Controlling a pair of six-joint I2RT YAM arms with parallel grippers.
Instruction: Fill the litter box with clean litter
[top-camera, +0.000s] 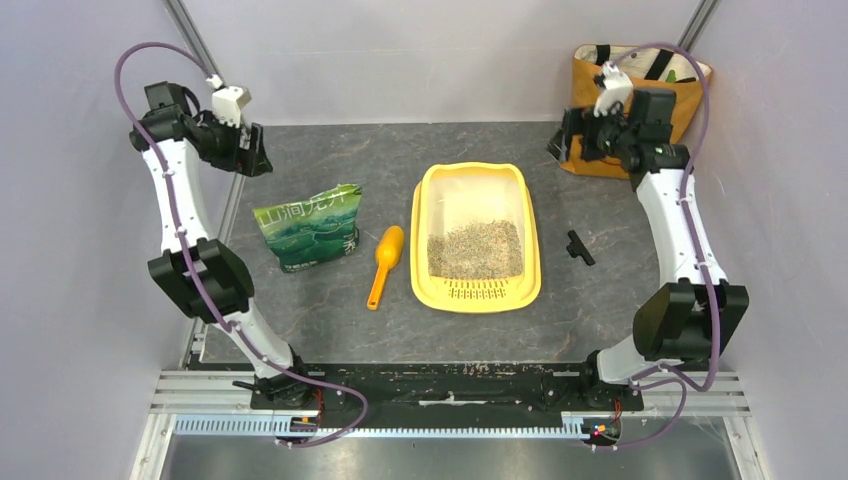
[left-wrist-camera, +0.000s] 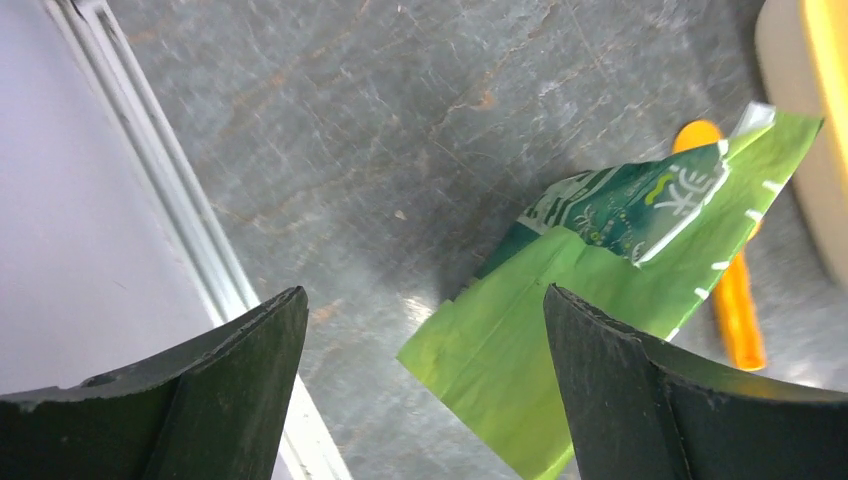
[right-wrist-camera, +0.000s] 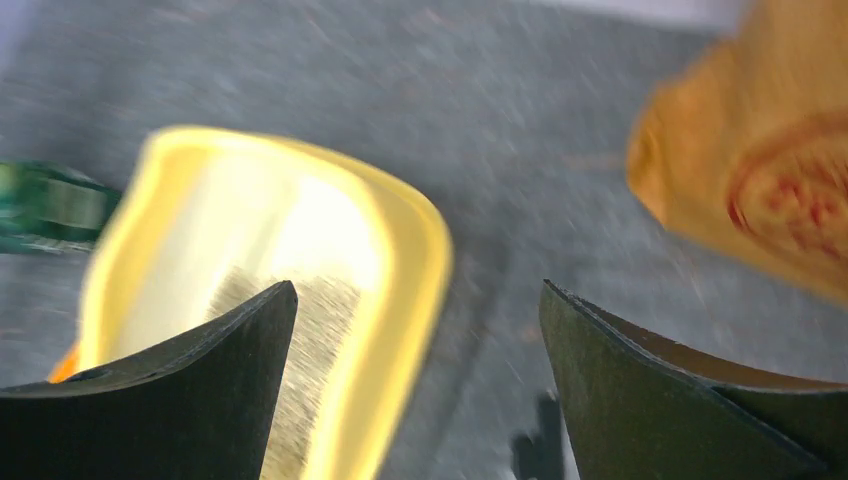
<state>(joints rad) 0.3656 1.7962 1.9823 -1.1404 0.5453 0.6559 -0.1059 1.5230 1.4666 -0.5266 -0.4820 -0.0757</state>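
Observation:
The yellow litter box (top-camera: 425, 205) lies mid-table, its slotted grate toward the near end. Grey-beige litter (top-camera: 476, 250) covers its near half; the far half shows the pale floor. The green printed litter bag (top-camera: 312, 227) lies to its left. My left gripper (top-camera: 255, 155) is raised at the far left, open and empty, above and beyond the bag (left-wrist-camera: 590, 290). My right gripper (top-camera: 562, 140) is raised at the far right, open and empty. Its blurred view shows the litter box (right-wrist-camera: 400, 300) and litter (right-wrist-camera: 300, 340) below.
An orange-yellow scoop (top-camera: 384, 263) lies between bag and box; it also shows in the left wrist view (left-wrist-camera: 738, 310). A small black T-shaped part (top-camera: 578, 246) lies right of the box. An orange tote bag (top-camera: 640, 105) stands at the far right corner, blurred in the right wrist view (right-wrist-camera: 760, 190). Walls enclose the table.

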